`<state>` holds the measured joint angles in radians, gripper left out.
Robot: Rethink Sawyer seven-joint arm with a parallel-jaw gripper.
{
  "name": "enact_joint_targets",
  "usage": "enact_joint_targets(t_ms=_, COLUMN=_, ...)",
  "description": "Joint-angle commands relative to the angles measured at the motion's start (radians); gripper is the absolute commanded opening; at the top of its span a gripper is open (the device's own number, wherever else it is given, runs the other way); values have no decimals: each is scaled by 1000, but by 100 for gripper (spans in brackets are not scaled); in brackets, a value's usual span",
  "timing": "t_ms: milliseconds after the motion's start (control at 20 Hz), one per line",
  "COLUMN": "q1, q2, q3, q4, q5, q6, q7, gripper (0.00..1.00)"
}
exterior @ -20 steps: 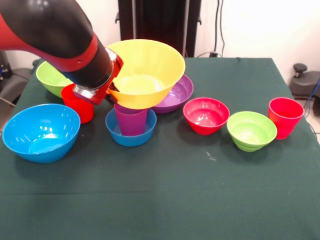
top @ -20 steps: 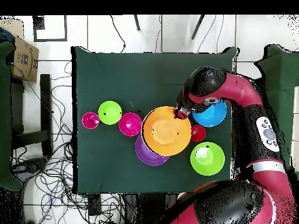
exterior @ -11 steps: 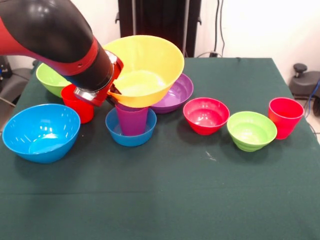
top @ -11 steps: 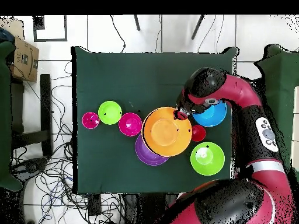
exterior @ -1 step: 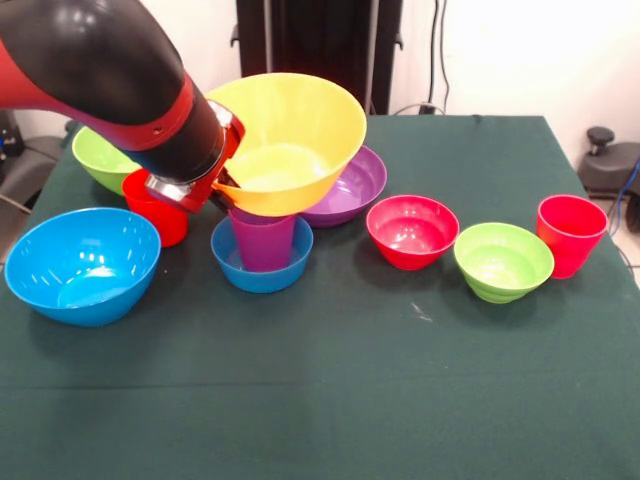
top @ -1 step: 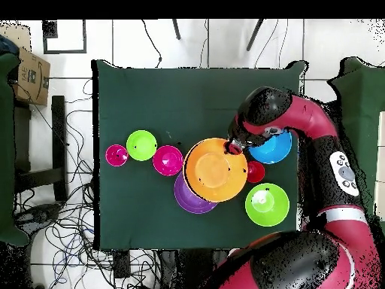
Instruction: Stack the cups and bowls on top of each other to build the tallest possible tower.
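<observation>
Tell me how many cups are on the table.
3: a purple cup standing in the small blue bowl under the yellow bowl, a red cup beside the arm, another red cup at the right end.

A: The biggest bowl point(exterior @ -1 step: 290, 140)?
B: Yellow. Beneath it a purple cup point(exterior @ -1 step: 263, 241) in a small blue bowl point(exterior @ -1 step: 262, 270).
A: The counter point(exterior @ -1 step: 330, 400)?
B: Dark green. The arm point(exterior @ -1 step: 110, 70) is red and black.

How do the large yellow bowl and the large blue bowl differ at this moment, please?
The large yellow bowl is tilted, held up at its rim by the end effector above the purple cup; the large blue bowl sits upright on the table, untouched. Yellow looks wider. Both are open-side up and empty.
</observation>
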<state>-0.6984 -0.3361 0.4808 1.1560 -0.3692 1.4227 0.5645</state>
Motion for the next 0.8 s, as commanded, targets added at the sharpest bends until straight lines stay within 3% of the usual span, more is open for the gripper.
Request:
enact_joint_targets(t_ms=50, q1=45, q2=23, q3=-53, q4=-54, q5=-58, q6=31, q7=91, gripper=0)
enact_joint_targets(t_ms=800, q1=34, q2=73, q3=-74, q4=-101, q5=-85, q6=7, q7=37, gripper=0)
